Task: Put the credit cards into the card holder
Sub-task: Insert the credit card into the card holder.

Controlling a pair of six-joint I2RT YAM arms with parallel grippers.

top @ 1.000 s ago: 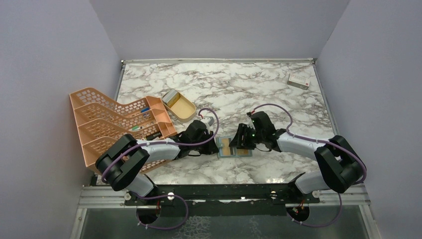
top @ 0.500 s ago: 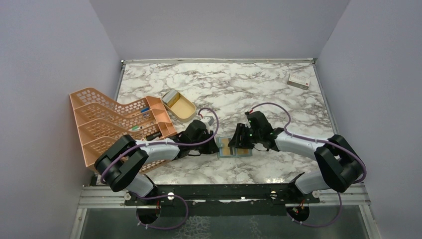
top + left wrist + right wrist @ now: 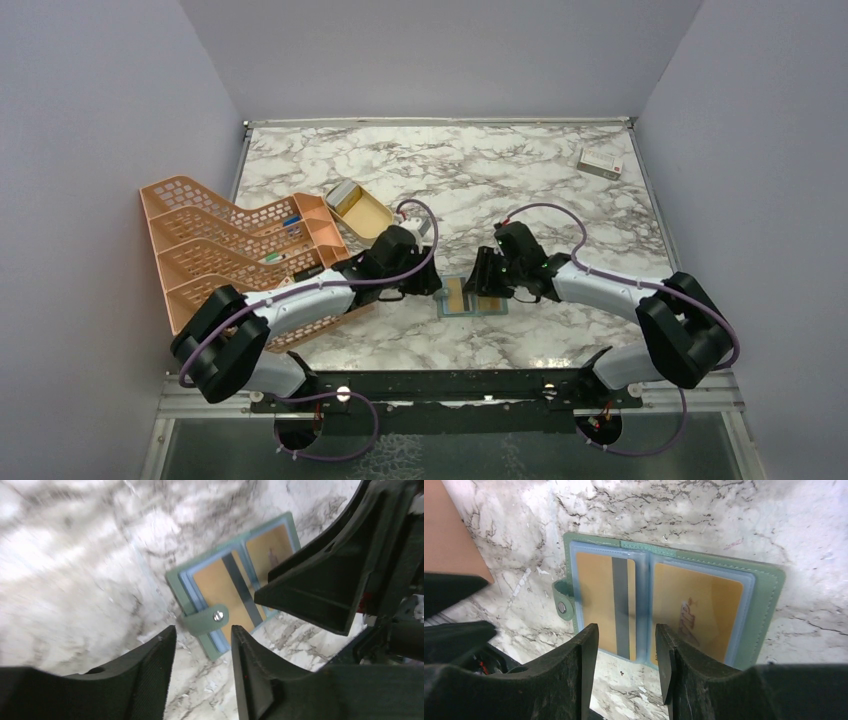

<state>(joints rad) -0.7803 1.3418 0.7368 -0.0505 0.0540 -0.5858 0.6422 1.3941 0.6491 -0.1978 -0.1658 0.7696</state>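
The card holder (image 3: 470, 298) lies open and flat on the marble, grey-green rim up, with its snap tab (image 3: 561, 607) sticking out on the left. Two tan-orange credit cards sit in its pale blue sleeves: one with a dark stripe (image 3: 596, 600) and one with faint print (image 3: 696, 607). My left gripper (image 3: 425, 283) hovers just left of the holder, open, with nothing between its fingers and the tab (image 3: 212, 617) just beyond them. My right gripper (image 3: 482, 280) hangs over the holder, open and empty. In the left wrist view the holder (image 3: 235, 580) is partly hidden behind the right gripper.
An orange mesh desk rack (image 3: 230, 250) stands at the left, its corner close to the holder (image 3: 449, 530). A gold oval tin (image 3: 362, 212) lies open behind the left arm. A white box with a red mark (image 3: 600, 162) sits at the far right.
My left gripper has opened and pulled back up, away from the holder. The right gripper has barely shifted.
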